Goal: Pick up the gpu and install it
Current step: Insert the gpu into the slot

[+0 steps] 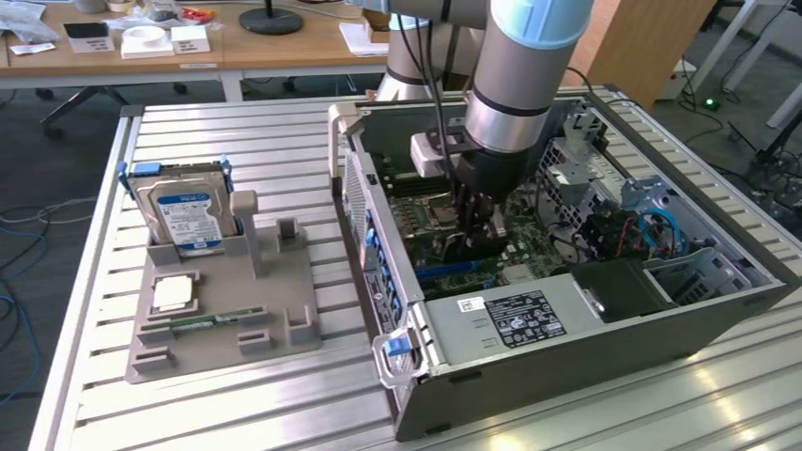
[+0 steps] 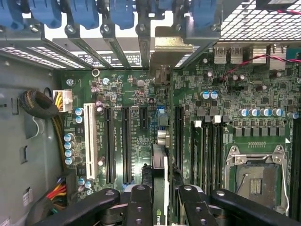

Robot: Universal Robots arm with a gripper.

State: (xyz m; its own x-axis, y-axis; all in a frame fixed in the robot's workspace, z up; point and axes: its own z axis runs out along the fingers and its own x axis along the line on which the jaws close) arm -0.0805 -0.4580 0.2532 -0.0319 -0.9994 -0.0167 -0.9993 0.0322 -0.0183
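Observation:
The gpu (image 2: 160, 183) is a thin dark card seen edge-on between my two black fingers (image 2: 139, 207). My gripper (image 2: 162, 209) is shut on it. Its silvery bracket (image 2: 165, 47) reaches the rear slot openings of the case, under the blue latches (image 2: 84, 12). The card stands upright over the green motherboard (image 2: 225, 99), in line with the long black expansion slots (image 2: 126, 141). Whether it sits in a slot I cannot tell. In the exterior view my gripper (image 1: 480, 235) is low inside the open computer case (image 1: 564, 319), above the board.
A CPU socket (image 2: 254, 174) lies beside the card, and cable bundles (image 2: 44, 106) run along the case wall. On the exterior view's left, a grey holder (image 1: 225, 310) carries a hard drive (image 1: 186, 214), a processor chip (image 1: 173, 293) and a memory stick (image 1: 201, 322).

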